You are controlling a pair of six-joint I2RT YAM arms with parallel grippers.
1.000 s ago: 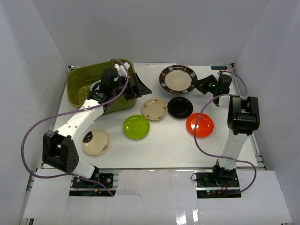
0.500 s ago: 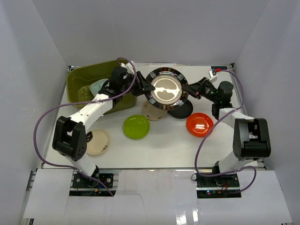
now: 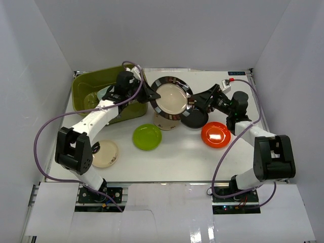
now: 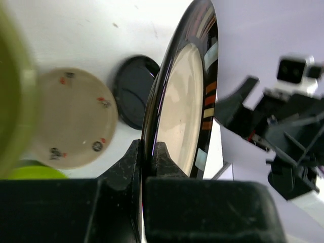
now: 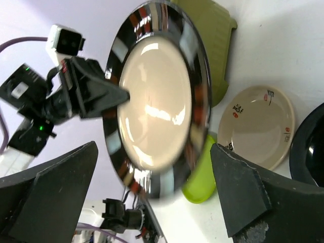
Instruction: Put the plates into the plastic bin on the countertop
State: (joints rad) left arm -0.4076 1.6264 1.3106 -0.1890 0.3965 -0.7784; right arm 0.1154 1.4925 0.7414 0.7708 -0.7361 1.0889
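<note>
1. Overhead view: the left claw (image 3: 150, 95) holds the black-rimmed cream plate (image 3: 172, 97) by its 9 o'clock edge. The plate is raised off the countertop (image 3: 177, 159) toward the table's 12 o'clock. It is just beside the 3 o'clock end of the green bin (image 3: 83, 101) and outside it.
2. The left wrist view confirms the grip. The plate appears edge-on, with the claw's two fingers (image 4: 126, 169) clenched on the rim, one on each face.
3. The right claw (image 3: 194, 103) sits at the plate's 3 o'clock edge. The overhead view does not show whether it touches the plate.
4. The right wrist view settles this. Its fingers (image 5: 55, 197) are spread wide and released, and the plate's cream face stands apart from both.
5. Bin contents: a pale dish (image 3: 103, 92) shows near the middle, partly hidden by the left arm (image 3: 96, 117). The rest of the inside is too dark to make out.
6. Five plates lie on the countertop in the overhead view:
   - A beige plate (image 3: 104, 153) lies at the table's 8 o'clock.
   - A lime green plate (image 3: 147, 136) lies near the table's centre.
   - A patterned beige plate (image 3: 163, 121) is partly covered by the raised plate.
   - A black plate (image 3: 196, 119) lies just under the right claw.
   - An orange-red plate (image 3: 215, 134) lies at 4 o'clock of the black plate.
7. The left wrist view shows the patterned beige plate and the black plate close together, which the overhead view also shows.
</note>
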